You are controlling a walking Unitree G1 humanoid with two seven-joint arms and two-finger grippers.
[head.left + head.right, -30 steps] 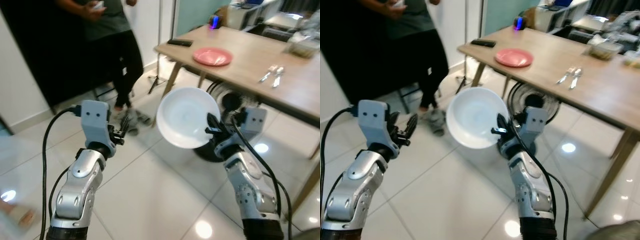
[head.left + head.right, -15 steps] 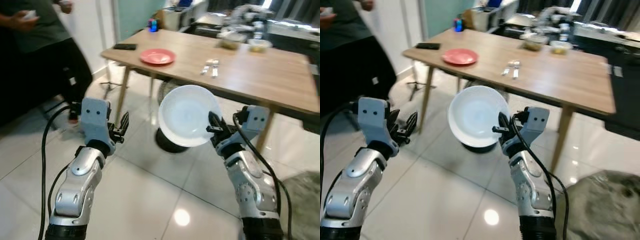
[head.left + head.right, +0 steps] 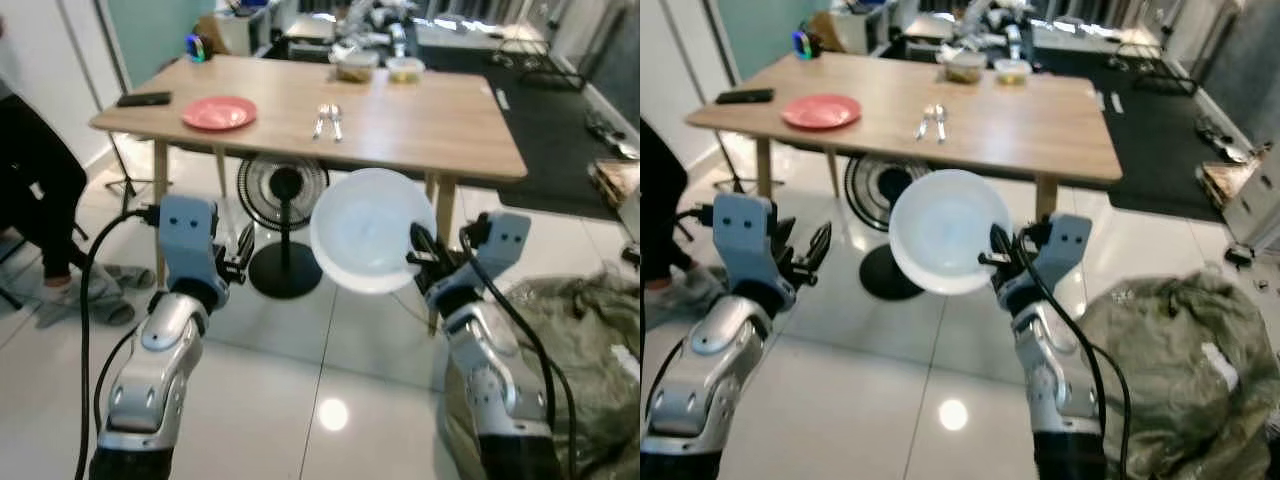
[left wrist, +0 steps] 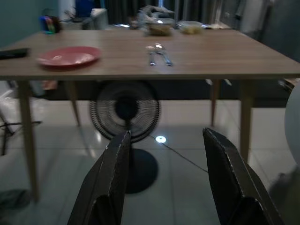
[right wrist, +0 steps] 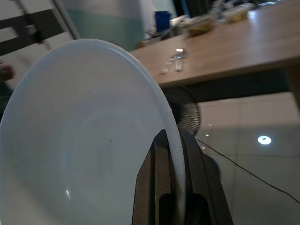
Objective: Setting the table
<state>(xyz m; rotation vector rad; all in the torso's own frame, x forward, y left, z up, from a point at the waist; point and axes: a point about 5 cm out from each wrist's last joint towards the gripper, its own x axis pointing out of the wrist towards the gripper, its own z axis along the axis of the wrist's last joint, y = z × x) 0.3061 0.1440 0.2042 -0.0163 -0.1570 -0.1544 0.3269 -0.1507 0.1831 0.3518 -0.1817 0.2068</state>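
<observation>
My right gripper (image 3: 418,258) is shut on the rim of a white bowl (image 3: 368,230), held up on edge in front of me, its hollow facing me. The right wrist view shows the white bowl (image 5: 84,140) with both fingers (image 5: 161,187) pinching its edge. My left gripper (image 3: 243,252) is raised beside it, open and empty, its fingers (image 4: 112,183) spread toward the table. The wooden table (image 3: 420,120) stands ahead with a pink plate (image 3: 219,112) near its left end and a fork and spoon (image 3: 328,120) at its middle.
A black standing fan (image 3: 285,195) sits on the tiled floor under the table. Food containers (image 3: 375,68) and a dark phone (image 3: 143,99) lie on the table. A person's leg (image 3: 40,200) is at the left. A grey-green cloth heap (image 3: 570,340) lies on the floor at the right.
The camera has swung right, so the table is now straight ahead and the person has slid to the left edge. The bowl stays held in my right gripper.
</observation>
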